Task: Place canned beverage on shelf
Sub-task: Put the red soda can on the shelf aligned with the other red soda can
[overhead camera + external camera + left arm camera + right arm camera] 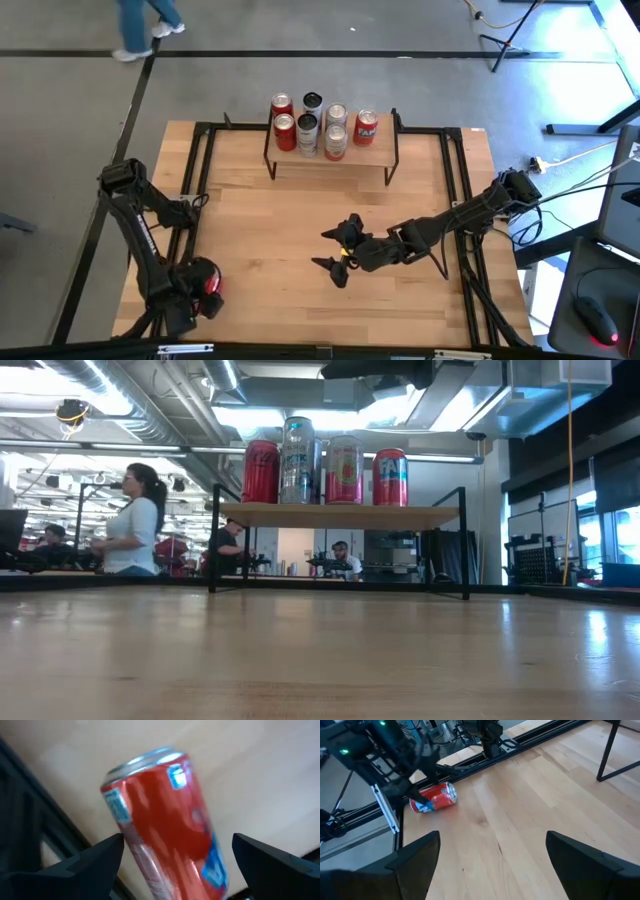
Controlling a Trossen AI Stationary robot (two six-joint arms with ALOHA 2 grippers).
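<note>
Left gripper (207, 290) at the worktop's (300, 210) near left corner, fingers wide around a red can (433, 799) lying on its side, right gripper (338, 252) mid-worktop, fingers wide and empty, shelf (340, 153) at the far edge, seven cans upright on it.

The shelf (330, 158) is standing at the far middle edge of the table (300, 230), with several cans (322, 125) sitting upright on it in a cluster. One can (433, 798) is lying on its side at the table's near left corner, under the left gripper (200, 290). The right gripper (335, 250) is hovering over the table's near middle, before the shelf.
</note>
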